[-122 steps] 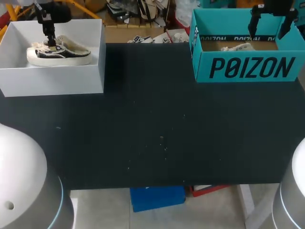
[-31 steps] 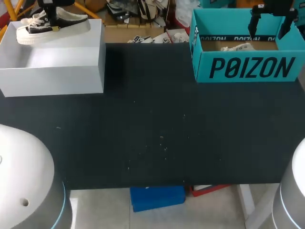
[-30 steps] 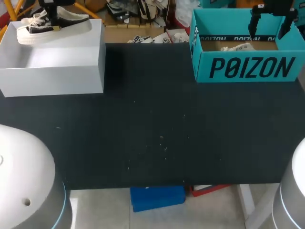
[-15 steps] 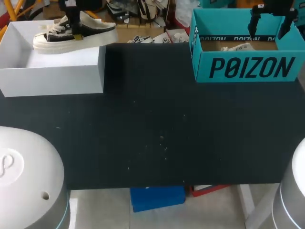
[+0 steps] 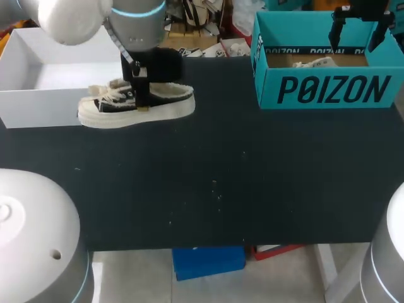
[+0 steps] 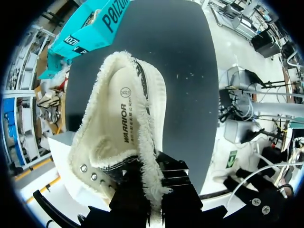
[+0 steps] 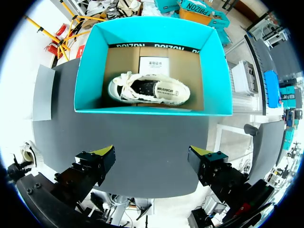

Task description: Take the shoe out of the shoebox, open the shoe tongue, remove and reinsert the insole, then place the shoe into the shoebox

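Left hand clamped on shoe collar, upper left of frame; shoe is out of white shoebox, over worktop at its right front corner. Right hand above teal shoebox, upper right. Left wrist: collar edge pinched between fingers, heel pointing away. Right wrist: fingers wide apart, nothing held; second shoe lies inside teal shoebox ahead.

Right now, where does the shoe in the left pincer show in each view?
Head view: shoe over the table, beside the white box.
Left wrist view: in its own pincer, insole facing the camera.
Right wrist view: perhaps a cream speck at the table's edge; unsure.
Shared landmark: teal shoebox.
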Tool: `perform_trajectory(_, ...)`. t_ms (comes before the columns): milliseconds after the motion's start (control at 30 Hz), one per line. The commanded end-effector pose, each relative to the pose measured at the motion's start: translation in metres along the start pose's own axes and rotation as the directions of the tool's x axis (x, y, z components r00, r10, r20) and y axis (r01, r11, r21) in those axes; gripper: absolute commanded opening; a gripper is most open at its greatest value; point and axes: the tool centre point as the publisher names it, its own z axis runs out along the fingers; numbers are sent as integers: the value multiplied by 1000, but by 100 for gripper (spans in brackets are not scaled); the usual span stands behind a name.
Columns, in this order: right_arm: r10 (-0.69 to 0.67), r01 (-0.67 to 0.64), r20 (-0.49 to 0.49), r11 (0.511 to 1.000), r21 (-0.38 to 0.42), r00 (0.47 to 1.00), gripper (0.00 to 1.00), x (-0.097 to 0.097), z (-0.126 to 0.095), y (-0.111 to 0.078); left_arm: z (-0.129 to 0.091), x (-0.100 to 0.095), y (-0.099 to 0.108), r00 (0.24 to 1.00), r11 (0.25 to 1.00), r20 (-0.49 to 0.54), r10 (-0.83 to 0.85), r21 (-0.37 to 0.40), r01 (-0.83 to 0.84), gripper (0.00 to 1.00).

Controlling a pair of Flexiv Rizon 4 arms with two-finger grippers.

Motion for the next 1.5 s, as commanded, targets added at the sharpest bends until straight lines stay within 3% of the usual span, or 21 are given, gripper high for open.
perform_trajectory(33,0,0,0,1000,0,1000,100,0,0,0,24,17,-23,966,1000,260,10,-8,-8,0)
perform_trajectory(600,0,0,0,1000,0,1000,100,0,0,0,85,35,-94,981,1000,193,-4,4,4,0)
perform_trajectory(833,0,0,0,1000,0,1000,100,0,0,0,112,41,-104,982,1000,187,9,-10,-7,0)
perform_trajectory(1133,0,0,0,1000,0,1000,100,0,0,0,146,36,-118,983,1000,184,16,-19,-13,0)
perform_trajectory(1433,0,0,0,1000,0,1000,100,0,0,0,165,37,-131,984,999,176,36,-5,-36,0)
perform_trajectory(1467,0,0,0,1000,0,1000,100,0,0,0,165,38,-131,985,999,170,44,-2,-44,16)
perform_trajectory(1500,0,0,0,1000,0,1000,100,0,0,0,164,39,-132,985,998,164,54,3,-55,100)
